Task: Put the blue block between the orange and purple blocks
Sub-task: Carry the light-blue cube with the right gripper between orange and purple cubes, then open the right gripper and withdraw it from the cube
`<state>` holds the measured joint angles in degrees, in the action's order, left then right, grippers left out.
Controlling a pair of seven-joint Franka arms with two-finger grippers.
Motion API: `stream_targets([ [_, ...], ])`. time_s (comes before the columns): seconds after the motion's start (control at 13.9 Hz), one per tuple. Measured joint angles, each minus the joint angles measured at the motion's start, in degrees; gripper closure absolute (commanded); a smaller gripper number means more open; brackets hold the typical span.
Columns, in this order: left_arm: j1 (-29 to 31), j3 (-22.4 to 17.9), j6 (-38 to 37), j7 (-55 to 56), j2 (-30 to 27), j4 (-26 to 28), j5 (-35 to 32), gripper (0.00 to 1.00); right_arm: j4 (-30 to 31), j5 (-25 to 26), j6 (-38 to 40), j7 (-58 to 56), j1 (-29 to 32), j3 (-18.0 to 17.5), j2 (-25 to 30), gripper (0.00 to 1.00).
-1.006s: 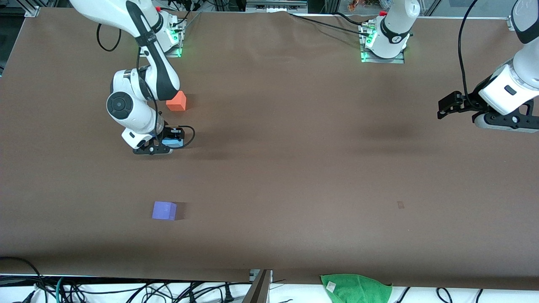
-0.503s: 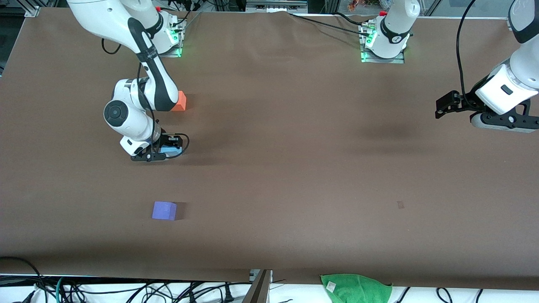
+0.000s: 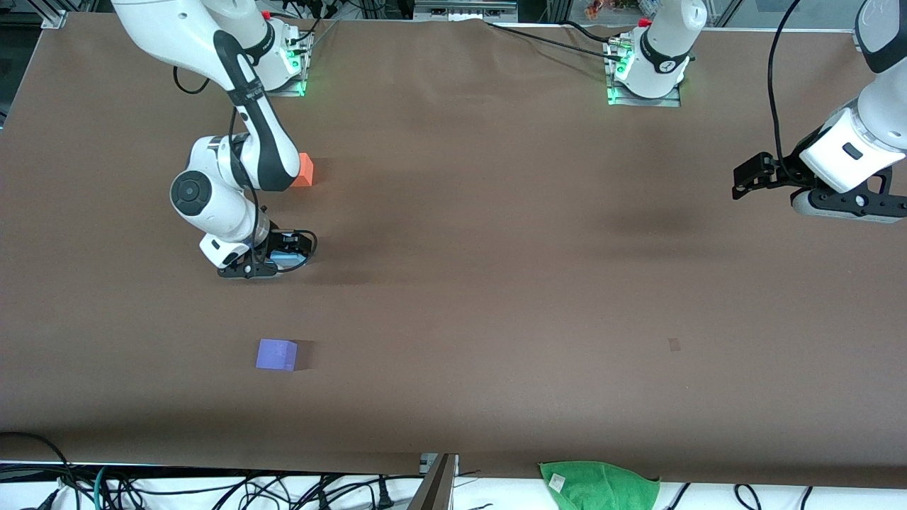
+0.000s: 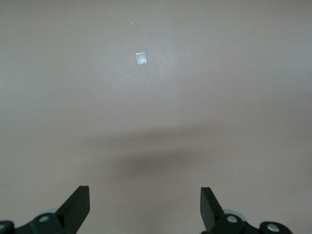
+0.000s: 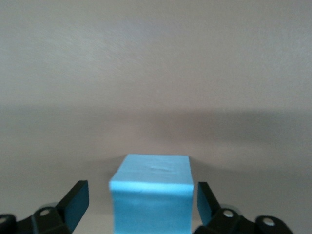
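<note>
Spread clear of the blue block [image 5: 151, 192], the right gripper's [image 5: 139, 202] 2 fingers flank it, gaps showing on both sides. It sits on the table between orange block [image 3: 303, 170] and purple block [image 3: 276, 354]. Left gripper [image 4: 145, 207] waits wide open, empty.

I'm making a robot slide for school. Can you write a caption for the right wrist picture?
The right gripper's open fingers stand apart on either side of the blue block on the brown table.
</note>
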<state>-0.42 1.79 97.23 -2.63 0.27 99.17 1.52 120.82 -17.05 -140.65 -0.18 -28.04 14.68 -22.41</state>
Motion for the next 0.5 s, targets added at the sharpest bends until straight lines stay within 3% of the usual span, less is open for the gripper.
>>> stream_targets([
  [0.29,0.0,0.0,-0.01,0.0,0.0,0.0,0.0,0.0,-4.37,1.06,13.5,-0.03,0.03,3.57,8.19,0.01],
  [0.5,0.0,0.0,-0.02,0.0,0.0,0.0,0.0,0.0,-12.27,4.5,28.53,-0.06,0.13,7.38,13.29,0.01],
])
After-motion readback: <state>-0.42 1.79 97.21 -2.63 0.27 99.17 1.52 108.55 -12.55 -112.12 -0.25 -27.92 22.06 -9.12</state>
